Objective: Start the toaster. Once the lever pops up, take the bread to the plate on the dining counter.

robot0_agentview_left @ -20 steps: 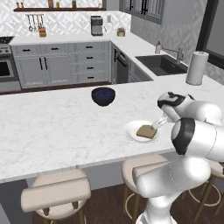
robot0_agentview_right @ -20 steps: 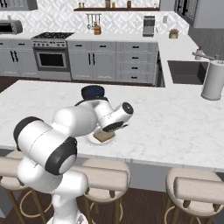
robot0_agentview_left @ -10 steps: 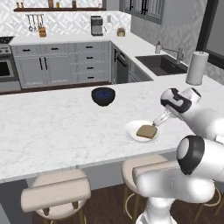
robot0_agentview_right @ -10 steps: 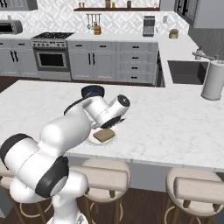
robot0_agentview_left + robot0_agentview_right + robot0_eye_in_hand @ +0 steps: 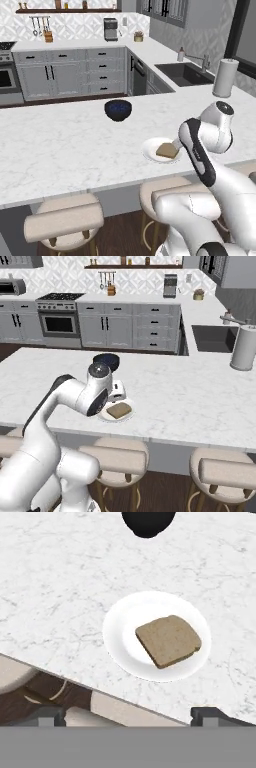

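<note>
Plainly, no brand, label or writing can be read on anything here; every surface is blank at this size.

Going left to right in the left base view: a cushioned stool stands under the near edge of the dining counter, whose white slab carries faint grey veining. Farther along sits the dark blue bowl, well apart from the plate. The plate is small, round and plain white, near the counter's front edge. On it lies the bread, a squarish tan-brown slice with a darker crust line and rounded corners, lying flat and a little right of the plate's middle in the hand view. Beyond it the white arm bends over the counter, and a paper towel roll stands upright far right, beside the sink.

In the right base view the bowl is just behind the arm's wrist joint, and the bread on the plate lies just below the hand.

In the hand view the gripper hangs above the counter's edge, its two dark fingertips spread wide apart with nothing between them. The bread rests on the plate clear of both tips, the bowl at the top edge.
</note>
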{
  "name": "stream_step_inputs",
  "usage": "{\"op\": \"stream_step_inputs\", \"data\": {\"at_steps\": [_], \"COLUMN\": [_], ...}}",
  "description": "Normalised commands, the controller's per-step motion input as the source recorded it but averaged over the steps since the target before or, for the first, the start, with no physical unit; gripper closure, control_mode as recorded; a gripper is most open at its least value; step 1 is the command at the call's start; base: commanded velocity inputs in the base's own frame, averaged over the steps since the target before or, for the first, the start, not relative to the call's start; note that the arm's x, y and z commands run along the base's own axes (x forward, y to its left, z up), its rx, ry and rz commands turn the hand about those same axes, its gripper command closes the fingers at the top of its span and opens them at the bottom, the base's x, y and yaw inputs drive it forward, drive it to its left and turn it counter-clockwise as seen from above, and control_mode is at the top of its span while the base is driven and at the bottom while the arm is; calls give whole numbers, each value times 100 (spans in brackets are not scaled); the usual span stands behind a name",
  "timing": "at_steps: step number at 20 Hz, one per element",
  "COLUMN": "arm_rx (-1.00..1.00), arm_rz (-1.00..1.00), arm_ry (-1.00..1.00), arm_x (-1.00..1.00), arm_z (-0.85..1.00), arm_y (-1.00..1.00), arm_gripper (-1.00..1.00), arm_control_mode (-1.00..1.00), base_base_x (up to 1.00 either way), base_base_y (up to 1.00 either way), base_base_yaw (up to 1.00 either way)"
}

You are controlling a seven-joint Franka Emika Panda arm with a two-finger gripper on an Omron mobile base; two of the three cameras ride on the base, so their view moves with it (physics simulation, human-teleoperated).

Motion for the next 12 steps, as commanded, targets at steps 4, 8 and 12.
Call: {"op": "stream_step_inputs", "data": {"at_steps": [4, 8, 12], "arm_rx": [-14, -7, 2], "arm_rz": [-22, -21, -13], "arm_ry": [0, 0, -3], "arm_x": [-90, -100, -100], "arm_z": [65, 53, 47], "arm_y": [0, 0, 0], "arm_gripper": [-100, -100, -100], "arm_control_mode": [-100, -100, -100], "base_base_x": [0, 0, 0], "base_base_y": [0, 0, 0], "base_base_yaw": [0, 0, 0]}}
